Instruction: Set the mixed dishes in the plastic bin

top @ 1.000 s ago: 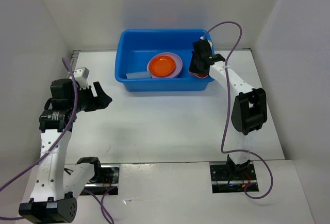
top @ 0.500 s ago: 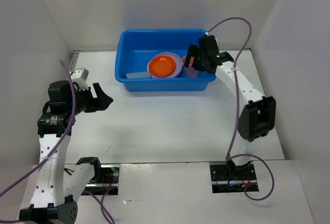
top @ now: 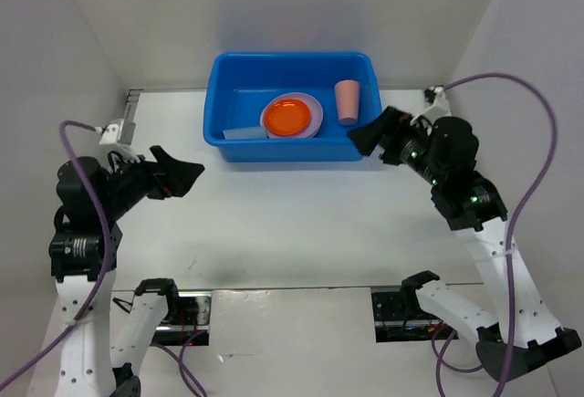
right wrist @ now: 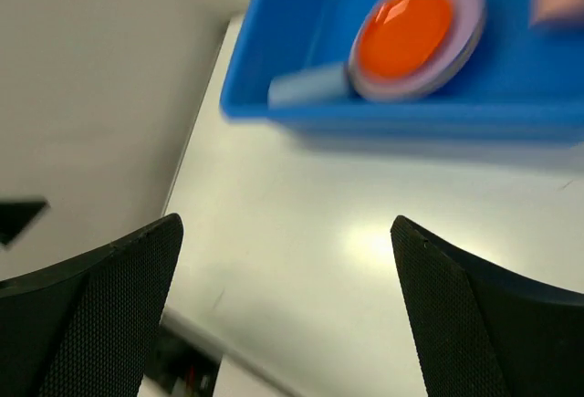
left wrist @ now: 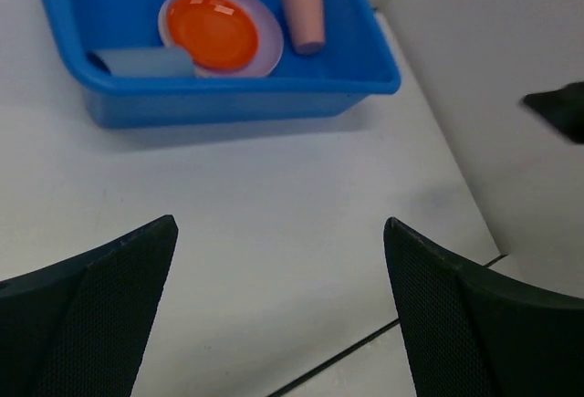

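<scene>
The blue plastic bin (top: 228,73) stands at the back of the table. Inside it an orange plate (top: 287,115) lies on a lavender plate (top: 316,120). A light blue cup (top: 243,132) lies on its side at the bin's front left, and a salmon-pink cup (top: 347,101) lies on its side at its right. My left gripper (top: 182,175) is open and empty, over the table left of the bin. My right gripper (top: 372,134) is open and empty, just off the bin's front right corner. Both wrist views show the bin (left wrist: 365,68) (right wrist: 274,87) beyond wide-apart fingers.
White walls close in the table on the left, back and right. The arm bases (top: 164,301) sit at the near edge. A purple cable (top: 538,141) loops off the right arm.
My right gripper let go of the salmon-pink cup, which now lies in the bin, and pulled back toward the near right. My left arm drew back slightly and its jaws widened.
</scene>
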